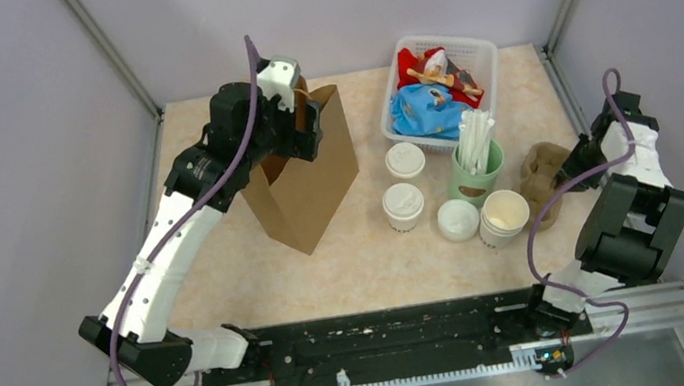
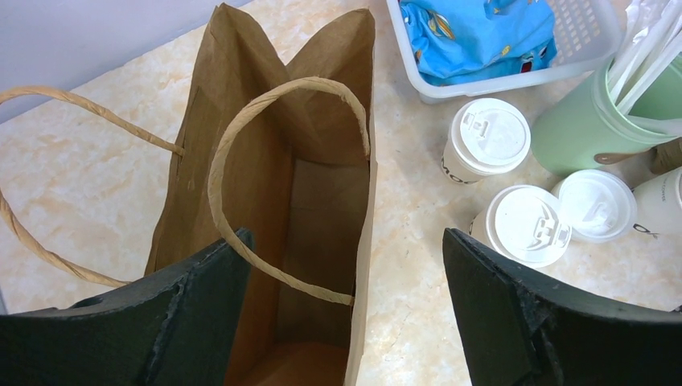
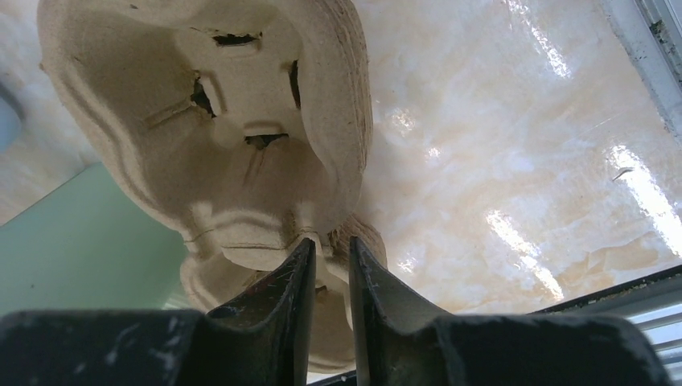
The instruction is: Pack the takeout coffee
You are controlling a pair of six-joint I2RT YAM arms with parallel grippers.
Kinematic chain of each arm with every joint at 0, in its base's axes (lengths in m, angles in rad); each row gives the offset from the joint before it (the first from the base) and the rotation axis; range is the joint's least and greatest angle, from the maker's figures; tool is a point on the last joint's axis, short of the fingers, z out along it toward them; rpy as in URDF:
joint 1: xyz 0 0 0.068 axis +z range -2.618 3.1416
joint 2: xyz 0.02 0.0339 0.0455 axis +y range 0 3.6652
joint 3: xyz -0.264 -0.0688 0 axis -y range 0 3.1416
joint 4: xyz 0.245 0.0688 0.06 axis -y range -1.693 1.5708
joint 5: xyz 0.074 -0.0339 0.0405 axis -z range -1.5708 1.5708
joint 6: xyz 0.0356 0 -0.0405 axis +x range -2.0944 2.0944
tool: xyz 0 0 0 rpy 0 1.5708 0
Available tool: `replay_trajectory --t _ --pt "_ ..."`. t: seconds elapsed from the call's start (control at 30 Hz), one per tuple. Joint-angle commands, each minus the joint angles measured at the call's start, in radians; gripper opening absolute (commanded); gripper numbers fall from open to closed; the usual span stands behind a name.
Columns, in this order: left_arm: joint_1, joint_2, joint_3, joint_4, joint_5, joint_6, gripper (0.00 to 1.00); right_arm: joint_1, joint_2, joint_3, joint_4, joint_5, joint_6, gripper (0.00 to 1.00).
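Early days on this one imo: no coffee is packed yet. My left gripper (image 2: 346,237) hangs wide open right over the mouth of the bag (image 2: 322,129), which stands upright on the left of the table. My right gripper (image 3: 328,257) is down to a narrow slit, pinching the rim of the pulp carrier (image 3: 241,121) over on the right, and the carrier is lying flat with its pockets facing up.

The coffees are 2 lidded cups in the middle, just right of the bag. The far cup (image 2: 486,137) sits near the basket (image 2: 523,79). The near cup (image 2: 527,225) is on the near side of it, just beside a loose lid (image 2: 597,205). Both are upright and nothing is touching them.

So I'd call this the set-up step: bag open, carrier in hand. Next, I reckon, the carrier has to be set where the cups can drop into it. Or my left arm swings right, takes a cup by its body below the lid, and lowers it upright into the bag without snagging the handles (image 2: 241,161).

Writing: there are black letters on the far cup's side. They look like "MO", and the rest wraps out of view. The near cup shows a scrap of black print, too small to read. No print shows on the bag.
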Motion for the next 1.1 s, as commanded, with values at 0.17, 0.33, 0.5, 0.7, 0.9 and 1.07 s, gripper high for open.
replay_trajectory --t 0.17,0.33,0.5,0.7,0.9,1.07 --pt "-0.001 -0.001 0.032 0.021 0.017 0.013 0.93 -0.009 -0.024 -0.013 0.014 -0.009 -0.002 0.19" --pt "-0.002 -0.004 0.025 0.018 0.019 0.013 0.93 -0.008 -0.006 0.004 0.015 -0.014 -0.005 0.09" --pt "-0.001 -0.004 0.027 0.017 0.024 0.013 0.93 -0.009 -0.020 0.009 0.002 -0.004 -0.006 0.03" --pt "-0.002 -0.002 0.029 0.018 0.032 0.013 0.92 -0.009 -0.040 0.028 -0.030 0.007 -0.001 0.00" --pt "-0.001 -0.005 0.025 0.021 0.041 0.010 0.92 -0.007 -0.094 0.087 -0.107 0.053 0.019 0.00" --pt "-0.003 -0.006 0.021 0.025 0.047 0.010 0.92 -0.005 -0.105 0.110 -0.123 0.056 0.027 0.00"
